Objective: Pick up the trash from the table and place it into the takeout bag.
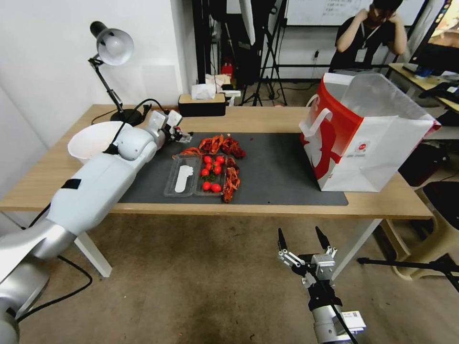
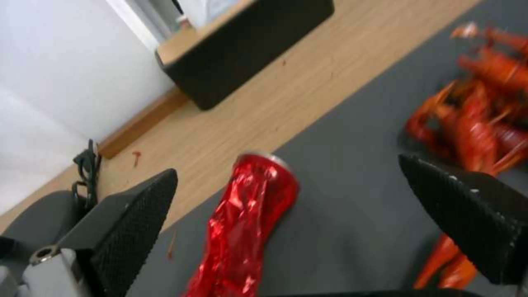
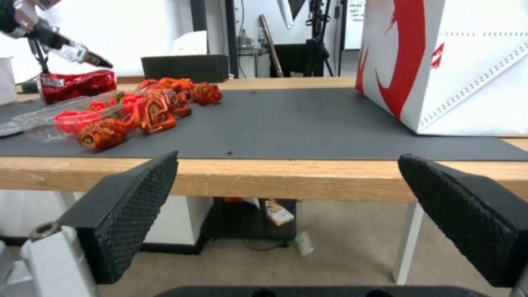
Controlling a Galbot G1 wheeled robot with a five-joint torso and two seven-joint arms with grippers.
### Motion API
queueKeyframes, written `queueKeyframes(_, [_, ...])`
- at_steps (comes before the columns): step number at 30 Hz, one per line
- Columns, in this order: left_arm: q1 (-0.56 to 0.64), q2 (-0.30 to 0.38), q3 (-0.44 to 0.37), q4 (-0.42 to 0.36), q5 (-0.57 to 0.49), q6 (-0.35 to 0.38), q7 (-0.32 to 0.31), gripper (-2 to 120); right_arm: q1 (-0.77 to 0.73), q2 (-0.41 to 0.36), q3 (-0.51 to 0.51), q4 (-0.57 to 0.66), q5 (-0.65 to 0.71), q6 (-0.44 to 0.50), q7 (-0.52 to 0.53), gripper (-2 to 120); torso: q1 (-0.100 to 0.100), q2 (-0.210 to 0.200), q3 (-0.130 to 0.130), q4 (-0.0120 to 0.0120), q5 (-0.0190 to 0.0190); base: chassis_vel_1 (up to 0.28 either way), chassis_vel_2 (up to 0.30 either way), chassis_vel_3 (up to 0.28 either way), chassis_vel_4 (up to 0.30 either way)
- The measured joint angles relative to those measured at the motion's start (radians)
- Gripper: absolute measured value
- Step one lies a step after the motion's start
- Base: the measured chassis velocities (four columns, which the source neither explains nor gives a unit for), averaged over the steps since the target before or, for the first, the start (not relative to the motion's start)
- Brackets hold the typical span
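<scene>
Between the left gripper's point(image 2: 288, 198) spread fingers lies the crushed red can point(image 2: 242, 227), untouched

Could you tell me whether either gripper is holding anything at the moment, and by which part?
Nothing is held. The left gripper hangs open over the crushed red can on the mat; the right gripper is open below the table edge.

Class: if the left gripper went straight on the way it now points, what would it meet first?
Probably the crushed red can, lying on the mat between the open jaws of the left gripper; depth is unclear.

Both claws point(image 1: 184, 136) point(image 1: 302, 237) agape, left outstretched.
</scene>
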Motion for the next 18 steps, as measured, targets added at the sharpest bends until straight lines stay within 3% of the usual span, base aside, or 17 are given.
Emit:
queueKeyframes(1, [0.0, 0.0, 0.0, 0.0, 0.0, 0.0, 0.0, 100, 0.0, 0.0, 0.0, 0.0, 0.0, 0.0, 0.0, 100, 0.0, 0.0, 0.0, 0.0, 0.0, 0.0, 0.0, 0.0, 0.0])
queueKeyframes(3, [-0.022, 0.005, 0.013, 0.03, 0.04, 0.029, 0.067, 100, -0.001, 0.0, 0.001, -0.004, 0.001, 0.003, 0.0, 100, 0.0, 0.0, 0.0, 0.0, 0.0002, 0.0, 0.0, 0.0, 0.0])
queueKeyframes(7, [-0.047, 0.007, 0.03, 0.063, 0.065, 0.053, 0.109, 100, 0.001, 0.001, -0.001, -0.011, 0.001, 0.006, 0.0, 100, 0.0, 0.0, 0.0, 0.0, 0.0001, 0.0, 0.0, 0.0, 0.0])
queueKeyframes(18, [-0.107, -0.036, 0.06, 0.167, 0.092, 0.087, 0.131, 100, 0.002, 0.002, -0.004, -0.015, 0.002, 0.007, 0.0, 100, 0.0, 0.0, 0.0, -0.0004, 0.0002, 0.0, 0.0, 0.0, 0.0])
